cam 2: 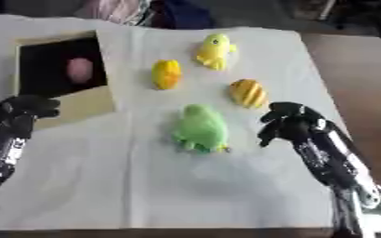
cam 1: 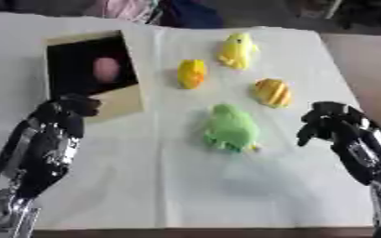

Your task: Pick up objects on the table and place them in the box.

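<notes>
We've got four toys left on the white cloth [cam 1: 186,186]: a green toy [cam 1: 230,128] closest, a striped orange toy [cam 1: 272,92], a small orange toy [cam 1: 191,73] and a yellow duck [cam 1: 238,50] further back. The box [cam 1: 121,104] sits far left with something pink [cam 1: 106,69] inside. Right hand [cam 2: 287,122] hangs just beside the green toy, fingers curled, holding nothing, so we'd open up before closing on it from the side. Left hand [cam 1: 70,108] is curled empty by the box. The right eye view shows the right arm fuller.
</notes>
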Motion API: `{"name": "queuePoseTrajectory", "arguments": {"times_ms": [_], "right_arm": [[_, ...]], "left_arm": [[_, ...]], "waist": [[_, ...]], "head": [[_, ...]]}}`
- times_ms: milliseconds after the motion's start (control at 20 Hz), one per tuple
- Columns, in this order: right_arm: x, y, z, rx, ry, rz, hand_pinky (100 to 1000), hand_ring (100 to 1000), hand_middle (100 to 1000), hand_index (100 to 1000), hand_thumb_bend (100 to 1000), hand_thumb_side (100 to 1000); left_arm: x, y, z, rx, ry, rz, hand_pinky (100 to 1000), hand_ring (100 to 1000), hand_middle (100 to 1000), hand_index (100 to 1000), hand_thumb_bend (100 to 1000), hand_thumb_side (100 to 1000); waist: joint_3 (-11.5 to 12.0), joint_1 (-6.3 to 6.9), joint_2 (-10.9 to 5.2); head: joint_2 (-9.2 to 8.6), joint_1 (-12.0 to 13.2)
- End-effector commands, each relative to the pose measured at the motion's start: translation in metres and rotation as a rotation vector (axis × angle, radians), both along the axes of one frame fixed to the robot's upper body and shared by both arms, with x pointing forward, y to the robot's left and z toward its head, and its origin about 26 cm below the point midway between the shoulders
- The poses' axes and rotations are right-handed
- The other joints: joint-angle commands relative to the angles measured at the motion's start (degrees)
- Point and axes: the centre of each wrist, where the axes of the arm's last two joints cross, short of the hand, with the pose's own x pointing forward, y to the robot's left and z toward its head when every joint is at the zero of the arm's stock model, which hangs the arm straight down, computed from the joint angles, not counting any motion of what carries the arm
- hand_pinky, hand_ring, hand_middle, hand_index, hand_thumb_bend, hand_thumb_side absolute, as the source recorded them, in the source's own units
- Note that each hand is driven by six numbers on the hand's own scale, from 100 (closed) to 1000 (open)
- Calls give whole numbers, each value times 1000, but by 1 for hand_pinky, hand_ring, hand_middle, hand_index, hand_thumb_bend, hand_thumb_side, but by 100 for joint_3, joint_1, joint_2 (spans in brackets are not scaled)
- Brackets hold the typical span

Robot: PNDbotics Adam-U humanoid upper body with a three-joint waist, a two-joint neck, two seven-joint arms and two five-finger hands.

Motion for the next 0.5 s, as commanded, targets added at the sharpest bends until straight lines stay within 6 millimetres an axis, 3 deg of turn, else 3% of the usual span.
{"name": "queuePoseTrajectory", "arguments": {"times_ms": [50, 500], "right_arm": [[0, 0, 9, -11, -27, 12, 527, 604, 668, 823, 100, 533], [1, 0, 9, -13, -28, 17, 526, 605, 668, 823, 100, 532]], "left_arm": [[-1, 0, 7, 1, -28, -9, 782, 785, 657, 706, 100, 545], [-2, 0, 7, 1, -28, -10, 782, 786, 656, 707, 100, 545]], "waist": [[-11, 69, -16], [-23, 77, -15]], "head": [[-57, -19], [-85, -42]]}}
